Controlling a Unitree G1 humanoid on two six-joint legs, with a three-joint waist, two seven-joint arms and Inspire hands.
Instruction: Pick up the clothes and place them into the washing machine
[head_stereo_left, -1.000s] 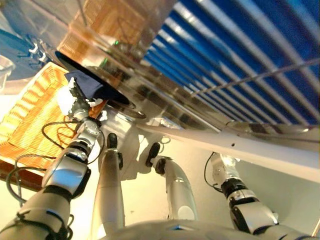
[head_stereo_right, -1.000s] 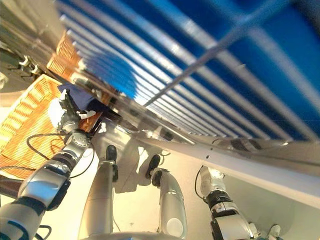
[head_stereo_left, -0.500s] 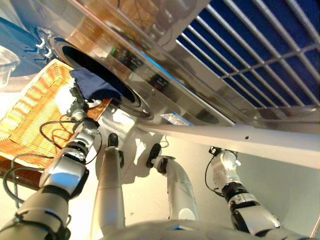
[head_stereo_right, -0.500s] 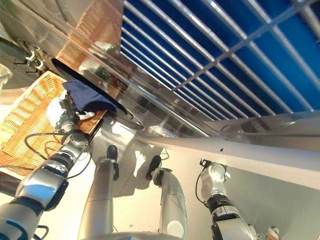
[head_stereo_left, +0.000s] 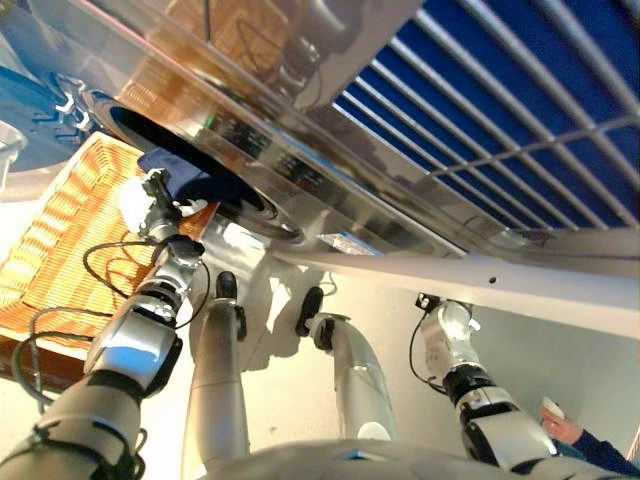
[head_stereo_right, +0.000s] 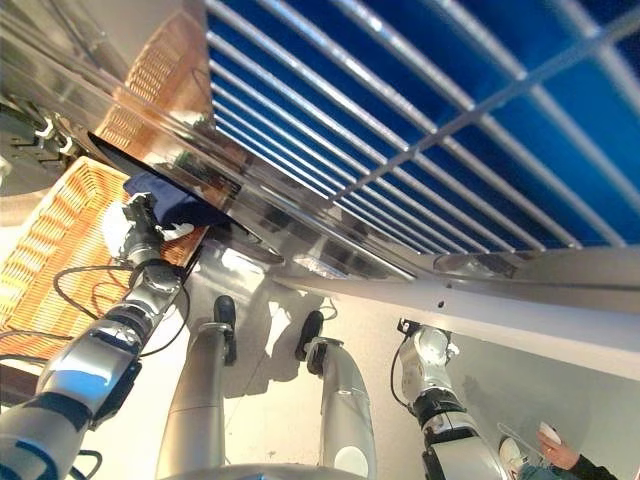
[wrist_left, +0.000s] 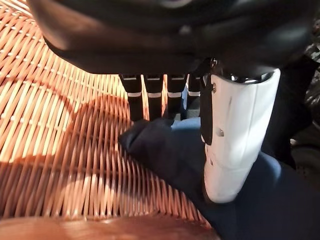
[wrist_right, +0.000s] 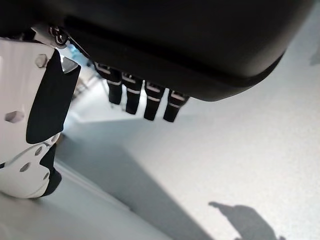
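A dark navy cloth (head_stereo_left: 172, 163) hangs at the lower rim of the washing machine's round opening (head_stereo_left: 225, 192), just above the wicker basket (head_stereo_left: 60, 250). My left hand (head_stereo_left: 150, 200) is raised at the opening and is closing on the cloth. In the left wrist view the white-covered thumb (wrist_left: 235, 130) lies over the cloth (wrist_left: 170, 150), still apart from the fingers, over the basket's weave (wrist_left: 60, 125). My right hand (head_stereo_left: 445, 330) hangs low beside the machine, relaxed and empty, with bare floor behind it in the right wrist view (wrist_right: 175, 40).
The silver washing machine's front (head_stereo_left: 300, 170) leans across the top of the eye views. Its door (head_stereo_left: 30, 110) stands open at the far left. The basket rests on a dark brown box (head_stereo_left: 25, 345). A person's hand (head_stereo_left: 560, 427) holding a small white thing is at the lower right.
The camera has shifted. The navy cloth hangs at the rim about where it did half a second ago, with less showing. The right arm has stayed low.
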